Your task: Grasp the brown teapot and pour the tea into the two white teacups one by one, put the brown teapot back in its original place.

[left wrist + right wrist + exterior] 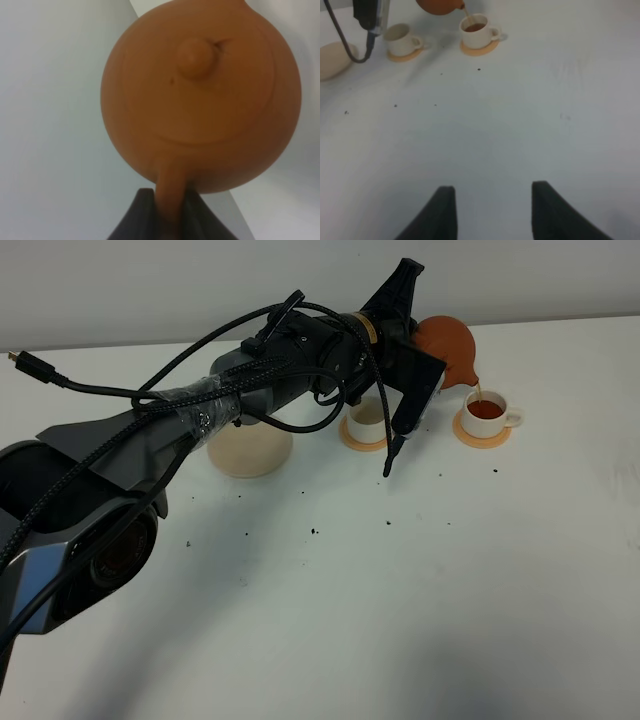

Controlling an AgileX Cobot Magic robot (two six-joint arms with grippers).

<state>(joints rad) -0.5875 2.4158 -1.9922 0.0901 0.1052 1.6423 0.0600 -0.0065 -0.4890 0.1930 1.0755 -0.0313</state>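
Observation:
My left gripper reaches across to the far right and is shut on the loop handle of the brown teapot. The teapot is tilted, and a thin stream of tea runs from its spout into the right white teacup, which holds dark tea. In the left wrist view the teapot fills the frame, its handle between the fingers. The left white teacup stands partly behind the arm and looks empty. The cream saucer is bare. My right gripper is open and empty, well above the table.
Each cup stands on an orange coaster. Black cables hang from the left arm over the left cup. Small dark specks dot the white table. The right wrist view shows both cups far ahead.

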